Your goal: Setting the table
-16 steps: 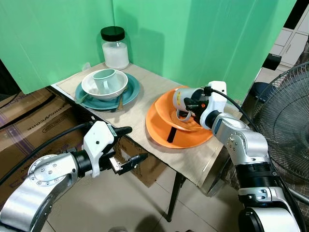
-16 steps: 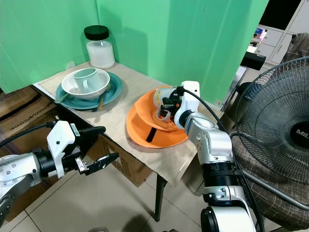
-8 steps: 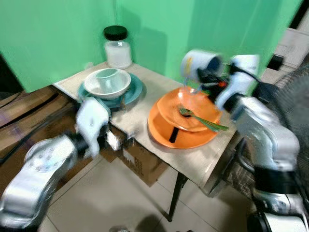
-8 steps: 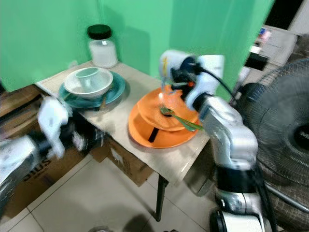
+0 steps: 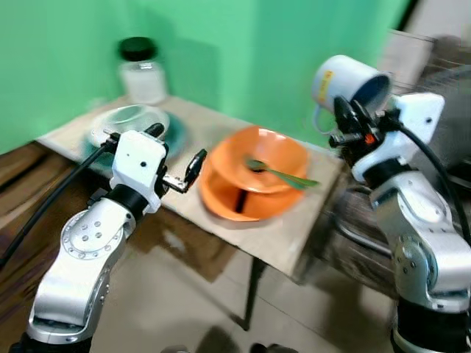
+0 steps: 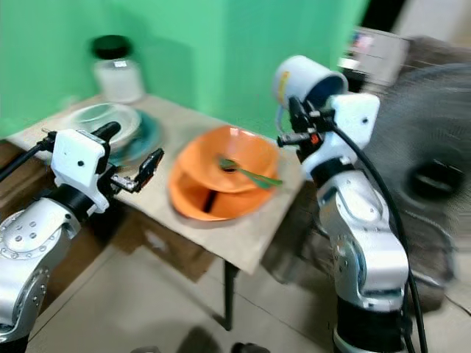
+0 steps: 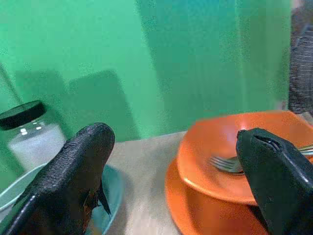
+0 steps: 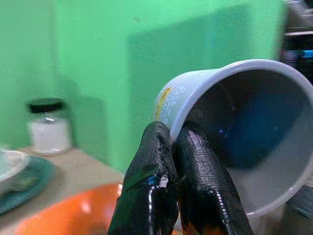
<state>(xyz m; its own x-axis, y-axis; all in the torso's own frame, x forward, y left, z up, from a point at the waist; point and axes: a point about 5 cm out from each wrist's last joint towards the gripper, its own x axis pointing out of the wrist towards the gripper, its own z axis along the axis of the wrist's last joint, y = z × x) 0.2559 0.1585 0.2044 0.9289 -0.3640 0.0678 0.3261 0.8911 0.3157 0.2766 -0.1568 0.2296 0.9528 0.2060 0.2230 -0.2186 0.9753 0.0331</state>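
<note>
Pinching the rim of a white mug [image 5: 346, 84] between its 2 black fingers [image 8: 155, 196], the right gripper [image 5: 352, 123] is held high above the far right corner of the table [image 5: 283, 239], the mug tipped on its side with its blue inside turned to the robot's right; such a rim grip is presumably chosen so that the mug can be set down upright without the fingers being trapped beneath it. Below and to its left, an orange bowl [image 5: 257, 158] is seen resting on an orange plate [image 5: 221, 206], with a green fork [image 5: 283, 175] laid across the bowl. The left gripper [image 5: 176, 158] is raised beside the table's near edge, its fingers spread wide and empty, seemingly kept ready for the orange setting. Behind it, a pale bowl [image 5: 129, 121] is stacked on a teal plate [image 6: 151, 129], though blur hides what it contains, and a black-lidded jar [image 5: 141, 70] stands against the green backdrop [image 5: 243, 51].
</note>
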